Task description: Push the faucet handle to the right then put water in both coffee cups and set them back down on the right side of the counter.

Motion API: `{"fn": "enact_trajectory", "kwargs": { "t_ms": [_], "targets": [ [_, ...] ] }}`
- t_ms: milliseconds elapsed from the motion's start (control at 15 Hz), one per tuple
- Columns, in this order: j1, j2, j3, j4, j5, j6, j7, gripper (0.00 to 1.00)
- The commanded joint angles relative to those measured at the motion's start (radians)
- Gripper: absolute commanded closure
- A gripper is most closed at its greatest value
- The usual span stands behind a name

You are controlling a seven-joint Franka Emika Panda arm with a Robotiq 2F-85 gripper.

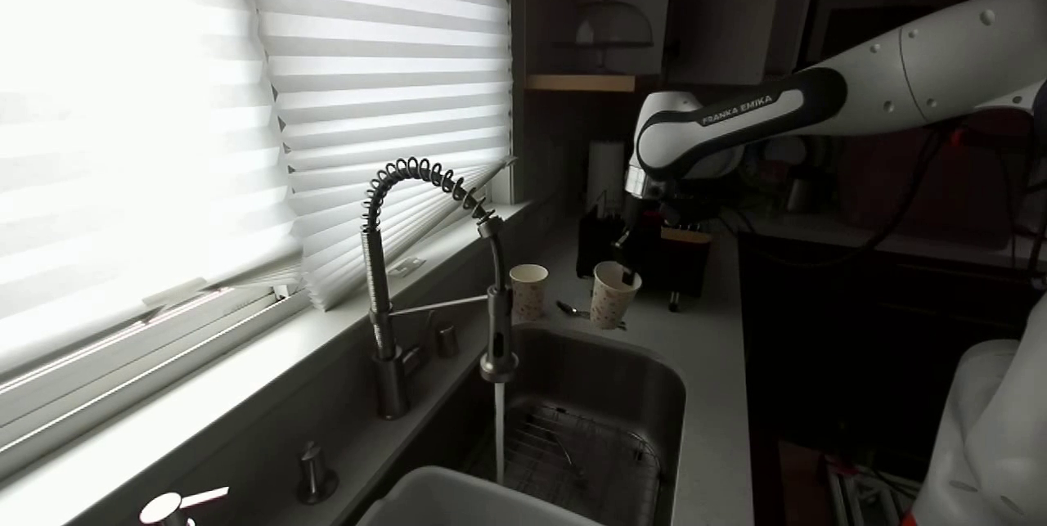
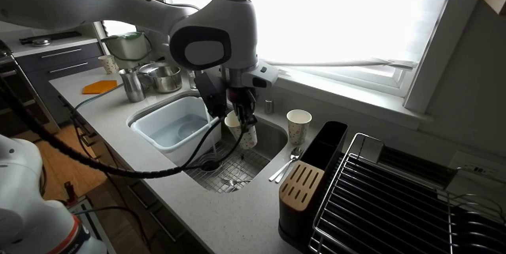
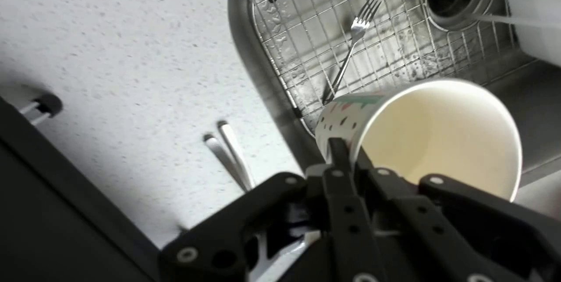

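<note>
The black two-fingered hand pinches a tilted, speckled white paper cup by its rim at one end of the rectangular steel sink. Matching cup stands beside the sink. Advised: level the held cup before entering the clear water stream.

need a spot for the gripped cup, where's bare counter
Bare counter lies between the sink, the slotted holder and its front edge. Crowded: farther back, with a standing cup and cutlery between sink and holder; beyond the tub, around the steel pitcher and pot.
</note>
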Motion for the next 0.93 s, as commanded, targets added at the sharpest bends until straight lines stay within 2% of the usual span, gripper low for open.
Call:
{"fn": "enact_trajectory", "kwargs": {
  "t_ms": [0,533,867],
  "targets": [
    [-0.047,-0.004,-0.037,0.000,-0.015,-0.004,0.100,0.99],
    [-0.083,0.049,-0.059,0.007,-0.006,-0.024,0.295,0.99],
    [-0.100,0.087,-0.081,0.017,0.005,-0.080,0.329,0.99]
  ]
}}
